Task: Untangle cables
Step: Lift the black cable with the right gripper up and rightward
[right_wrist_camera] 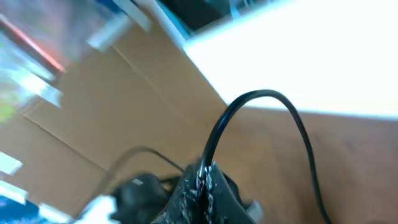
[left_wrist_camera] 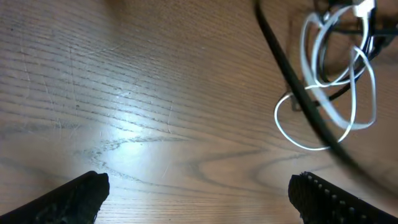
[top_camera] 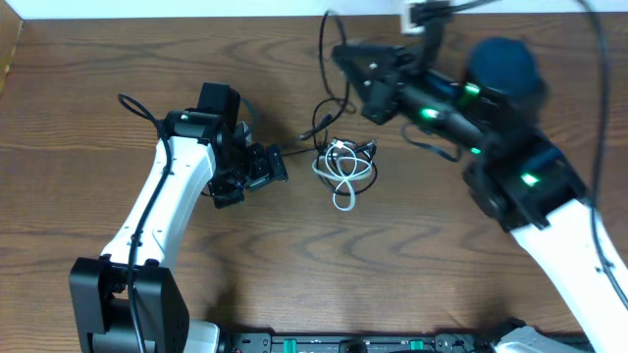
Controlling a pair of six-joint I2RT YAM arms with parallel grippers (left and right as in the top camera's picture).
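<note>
**Cables (top_camera: 343, 167) lay just right of the left pincer (top_camera: 279, 167)**

The left pincer was spread wide and nearer, its opening facing them. The right pincer (right_wrist_camera: 202, 180), pressed together, pinched one black cable (right_wrist_camera: 261, 102) on the far side

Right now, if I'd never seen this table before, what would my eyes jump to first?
Probably the white cable, looped in a small tangle in the middle of the table. Then the right tool near the far edge, pinched shut on a black cable that arches up from it. The left tool sits wide open just left of the tangle.
</note>
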